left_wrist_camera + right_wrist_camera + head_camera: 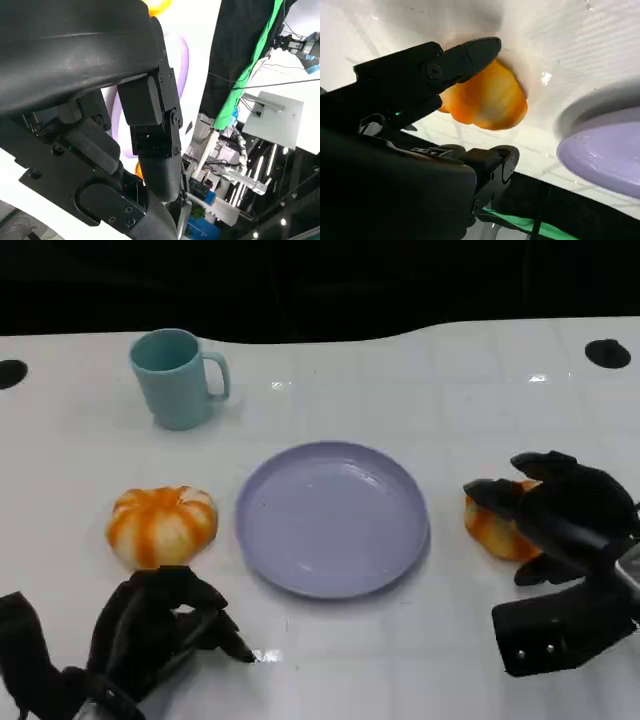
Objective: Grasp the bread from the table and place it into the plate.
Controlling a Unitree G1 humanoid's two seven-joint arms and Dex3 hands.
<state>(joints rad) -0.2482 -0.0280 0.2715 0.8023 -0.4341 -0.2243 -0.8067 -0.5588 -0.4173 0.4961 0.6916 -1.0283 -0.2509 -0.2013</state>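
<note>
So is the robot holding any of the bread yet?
Almost. The right robot hand has its fingers around the bread beside the plate, over its top and far side, but it is not gripping it yet. The left robot hand holds nothing.

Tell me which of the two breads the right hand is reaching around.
The bread right of the plate: bread, with the right hand curled over it. The other bread, left of the plate, lies untouched beyond the left hand.

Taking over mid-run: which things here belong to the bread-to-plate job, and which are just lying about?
Job:
- right bread, with the right hand around it
- left bread, near the left hand
- purple plate, between them

Lying about:
- teal mug, behind the plate
</note>
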